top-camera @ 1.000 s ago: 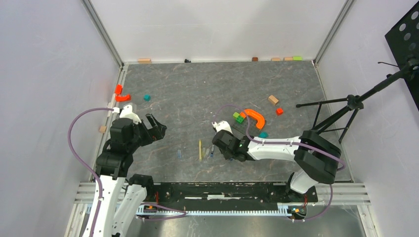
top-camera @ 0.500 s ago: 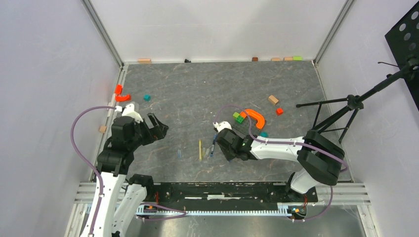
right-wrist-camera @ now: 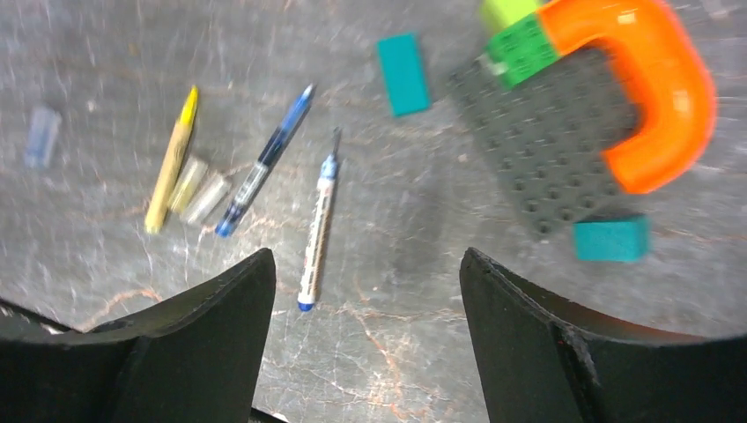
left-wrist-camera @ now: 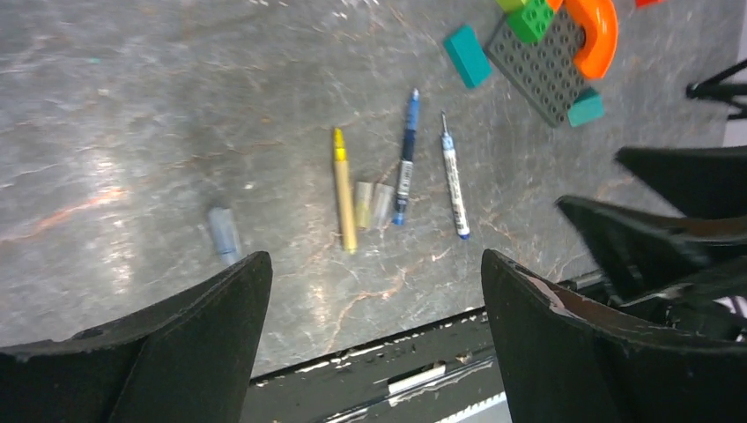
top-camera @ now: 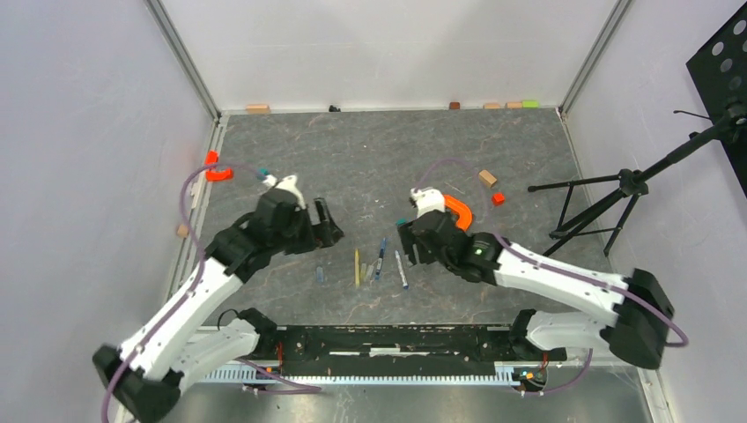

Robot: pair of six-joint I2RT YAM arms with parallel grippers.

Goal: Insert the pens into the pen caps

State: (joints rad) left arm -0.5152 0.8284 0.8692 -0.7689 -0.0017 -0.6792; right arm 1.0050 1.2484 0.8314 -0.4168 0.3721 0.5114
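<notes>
Three pens [top-camera: 380,258]: they lie loose on the grey table [top-camera: 352,159], side by side near its front edge, between the two arms.
Yellow pen [left-wrist-camera: 343,189]: it is the leftmost of the row in the top view and lies flat.
Blue pen [left-wrist-camera: 406,159]: it lies in the middle, a little tilted against the yellow one.
White pen [left-wrist-camera: 454,176]: it lies on the right of the row, with blue at its lower end, apart from the blue pen.
Grey caps [left-wrist-camera: 373,204]: two short tubes lie next to each other, between the yellow pen and the blue pen, just beside both.
Bluish cap [left-wrist-camera: 224,233]: it lies alone, well to the left of the yellow pen.
Left gripper [left-wrist-camera: 374,263]: its fingers are spread wide with nothing between them; it hangs above the table, left of the pens.
Right gripper [right-wrist-camera: 366,257]: its fingers are also spread apart and empty; it is above the white pen's end.
Toy pieces: an orange arch [right-wrist-camera: 661,88] and a green block [right-wrist-camera: 520,44] rest on a dark studded plate [right-wrist-camera: 546,159]; teal blocks [right-wrist-camera: 403,62] lie near it.
</notes>
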